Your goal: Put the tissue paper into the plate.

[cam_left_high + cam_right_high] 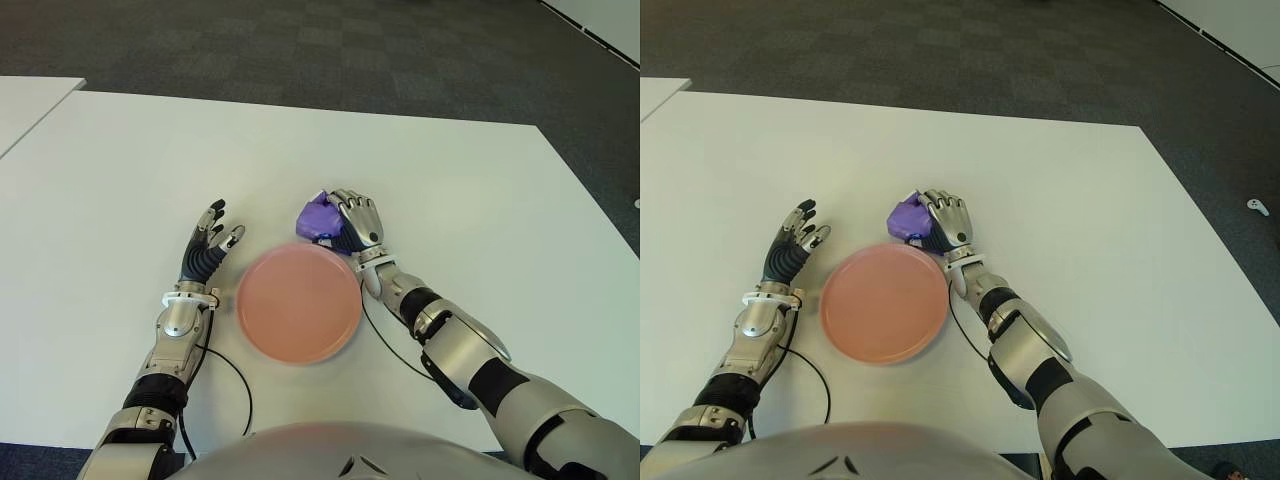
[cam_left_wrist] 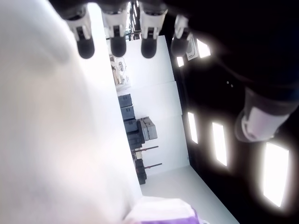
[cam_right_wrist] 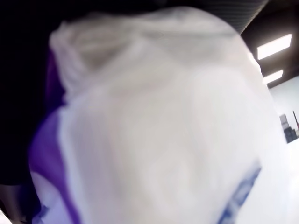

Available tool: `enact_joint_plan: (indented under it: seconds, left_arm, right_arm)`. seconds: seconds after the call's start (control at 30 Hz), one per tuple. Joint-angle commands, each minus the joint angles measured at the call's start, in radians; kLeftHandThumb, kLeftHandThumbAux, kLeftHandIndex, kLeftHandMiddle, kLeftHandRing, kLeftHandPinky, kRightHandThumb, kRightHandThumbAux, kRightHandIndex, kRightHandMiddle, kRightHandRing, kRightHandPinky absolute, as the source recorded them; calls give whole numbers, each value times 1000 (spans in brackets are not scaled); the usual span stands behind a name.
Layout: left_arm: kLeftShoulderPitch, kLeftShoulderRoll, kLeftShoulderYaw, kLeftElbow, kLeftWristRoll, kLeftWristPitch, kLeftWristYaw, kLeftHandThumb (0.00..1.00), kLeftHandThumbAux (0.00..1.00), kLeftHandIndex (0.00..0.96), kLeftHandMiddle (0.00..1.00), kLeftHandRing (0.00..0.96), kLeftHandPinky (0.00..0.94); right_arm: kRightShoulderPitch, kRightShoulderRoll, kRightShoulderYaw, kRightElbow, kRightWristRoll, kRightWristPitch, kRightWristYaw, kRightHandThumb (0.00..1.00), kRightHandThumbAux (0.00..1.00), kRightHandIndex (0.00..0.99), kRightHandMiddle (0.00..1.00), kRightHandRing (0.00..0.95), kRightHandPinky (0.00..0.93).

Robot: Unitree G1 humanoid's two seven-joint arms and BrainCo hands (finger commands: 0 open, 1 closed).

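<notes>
Right hand [image 1: 356, 222] curls round the tissue paper [image 1: 318, 215] beyond the plate [image 1: 299, 301]; left hand [image 1: 207, 248] lies slack-fingered, empty.

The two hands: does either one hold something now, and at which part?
The right hand is closed over the purple tissue pack, gripping its right side, just beyond the pink plate. The left hand, left of the plate, is open and holds nothing.
</notes>
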State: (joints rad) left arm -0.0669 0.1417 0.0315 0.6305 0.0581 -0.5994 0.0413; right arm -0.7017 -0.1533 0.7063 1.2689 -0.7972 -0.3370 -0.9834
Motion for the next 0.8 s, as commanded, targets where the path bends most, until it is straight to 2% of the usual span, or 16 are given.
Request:
enact_joint_plan:
  seconds: [0.03, 0.2, 0.33, 0.47, 0.67, 0.8]
  left_arm:
    - [77, -14, -9, 99, 22, 13, 7, 0, 480, 0, 0, 0, 0]
    - [78, -13, -12, 92, 27, 14, 13, 0, 481, 0, 0, 0, 0]
    - [79, -16, -12, 85, 26, 21, 14, 0, 484, 0, 0, 0, 0]
    - [78, -19, -11, 78, 22, 29, 14, 0, 490, 0, 0, 0, 0]
    - [77, -19, -10, 77, 7, 24, -8, 0, 500, 0, 0, 0, 0]
    - [76, -19, -10, 79, 5, 22, -11, 0, 503, 0, 0, 0, 0]
  right_arm:
    - [24, -48, -26, 23, 16, -37, 56, 748, 708, 439, 945, 905, 888]
    - [-13, -82, -82, -55, 50, -100, 56, 748, 708, 439, 941, 901, 880]
    - [-25, -108, -117, -132, 55, -118, 59, 749, 708, 439, 929, 896, 875]
    - [-11, -166, -184, -359, 72, -127, 88, 750, 707, 440, 911, 890, 870]
    - [45, -188, -241, -577, 86, -116, 163, 750, 706, 440, 900, 885, 868]
    - [75, -190, -266, -677, 75, -92, 198, 750, 706, 440, 901, 886, 872]
